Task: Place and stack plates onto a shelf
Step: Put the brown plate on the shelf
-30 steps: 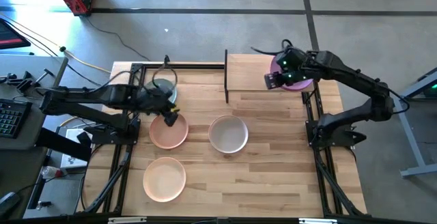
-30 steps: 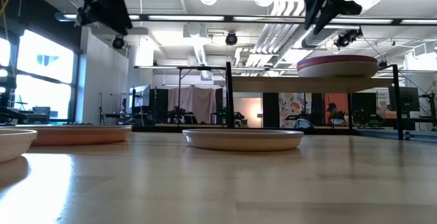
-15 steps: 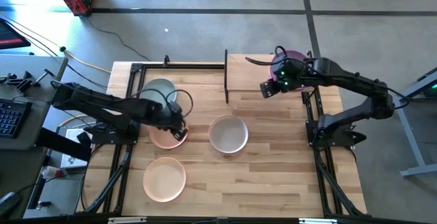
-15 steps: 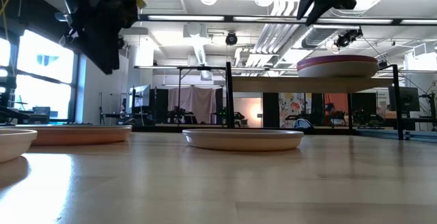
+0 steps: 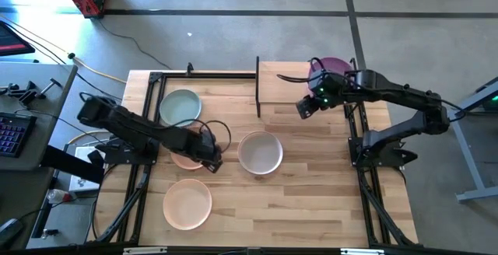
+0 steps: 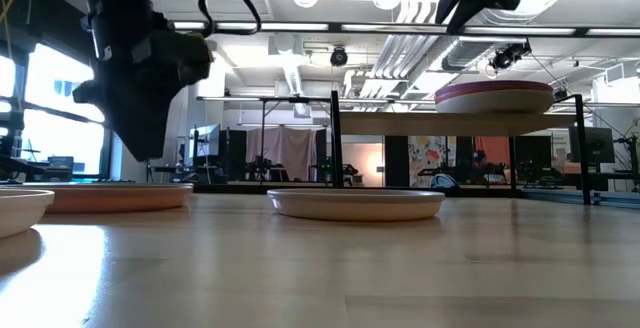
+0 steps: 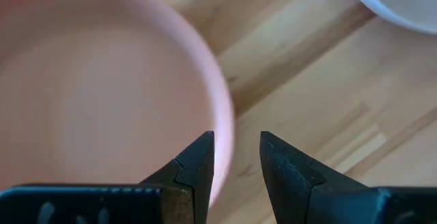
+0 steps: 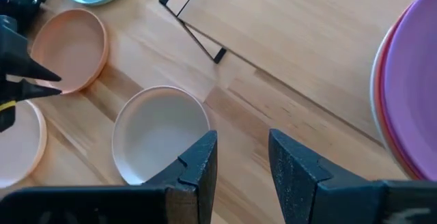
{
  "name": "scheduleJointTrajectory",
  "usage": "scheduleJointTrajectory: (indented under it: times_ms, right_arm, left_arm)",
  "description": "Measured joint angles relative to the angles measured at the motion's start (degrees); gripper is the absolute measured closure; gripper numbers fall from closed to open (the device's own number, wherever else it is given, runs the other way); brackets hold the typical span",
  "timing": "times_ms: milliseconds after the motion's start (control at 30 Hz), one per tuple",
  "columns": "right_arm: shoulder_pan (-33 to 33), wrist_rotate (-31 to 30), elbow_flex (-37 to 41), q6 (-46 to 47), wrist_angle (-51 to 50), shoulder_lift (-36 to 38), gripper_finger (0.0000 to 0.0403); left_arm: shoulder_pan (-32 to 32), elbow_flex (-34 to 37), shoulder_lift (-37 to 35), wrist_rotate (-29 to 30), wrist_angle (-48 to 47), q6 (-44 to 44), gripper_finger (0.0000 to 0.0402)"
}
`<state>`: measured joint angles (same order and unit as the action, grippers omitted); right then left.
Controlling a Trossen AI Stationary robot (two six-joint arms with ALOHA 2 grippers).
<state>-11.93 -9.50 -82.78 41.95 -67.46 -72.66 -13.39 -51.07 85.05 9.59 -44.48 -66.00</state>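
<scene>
A pale pink plate [image 5: 185, 158] lies on the table. My left gripper [image 7: 237, 144] hangs open just above its right rim [image 7: 224, 118], one finger over the plate's inside and one outside, pointing steeply down; in the low view my left gripper [image 6: 143, 138] ends above the pink plate [image 6: 112, 196]. A white plate [image 5: 260, 152], a green plate [image 5: 180, 106] and a peach plate [image 5: 187, 203] also lie flat on the table. The shelf [image 5: 282, 82] carries a stack of plates [image 5: 336, 67] with a purple one on top. My right gripper [image 5: 303, 107] hovers open over the shelf's near edge.
A black frame [image 5: 257, 84] stands along the shelf's left end and the table's far edge. Bare wood lies between the white plate and the table's near edge [image 5: 296, 208]. The left half of the shelf board [image 8: 293, 46] is bare.
My left gripper has come down and moved toward the table's near edge, from beside the green plate to the pink plate's right rim, tipping steeper. My right gripper has swung a little left, toward the near edge, along the shelf. No plate has moved.
</scene>
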Motion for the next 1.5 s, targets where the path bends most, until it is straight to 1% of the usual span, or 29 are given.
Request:
scheduleJointTrajectory:
  times_ms: [100, 333, 667, 733, 833, 1067, 1267, 1333, 1500]
  right_arm:
    - [0.73, -0.02, 0.0, -0.83, 0.0, 0.0, 0.0293]
    - [2.62, 0.04, 0.02, -1.71, 0.0, 0.0, 0.0293]
    - [4.29, 0.04, 0.02, -2.37, -0.11, 0.0, 0.0293]
    - [4.58, 0.03, 0.02, -2.37, -0.11, 0.0, 0.0293]
    - [4.59, 0.04, 0.02, -2.37, -0.13, 0.0, 0.0293]
    - [4.59, 0.02, 0.02, -3.41, 0.04, 0.0, 0.0293]
    - [4.59, 0.02, 0.02, -5.53, 1.31, 0.0, 0.0293]
    - [4.55, 0.01, 0.02, -7.1, 2.28, 0.0, 0.0293]
    - [4.55, 0.0, 0.02, -10.11, 4.06, 0.0, 0.0293]
  left_arm:
    - [-0.43, 0.02, 2.37, -0.36, 2.96, -0.73, 0.0293]
    - [-0.56, 0.02, 6.15, -0.11, 3.78, -4.64, 0.0293]
    - [-0.56, 0.04, 10.74, -0.49, 3.98, -5.38, 0.0294]
    - [-0.56, 0.02, 11.14, -0.44, 4.06, -5.38, 0.0299]
    - [-0.6, 0.02, 11.14, -0.42, 4.03, -4.89, 0.0318]
    - [-1.09, -1.41, 10.68, -0.48, 3.31, 1.49, 0.0392]
    - [-2.51, -5.14, 10.68, 0.2, 1.85, 7.86, 0.0397]
    - [-3.07, -7.06, 10.68, 1.07, -0.6, 10.91, 0.0398]
    - [-4.47, -13.1, 10.68, 5.49, -8.09, 20.56, 0.04]
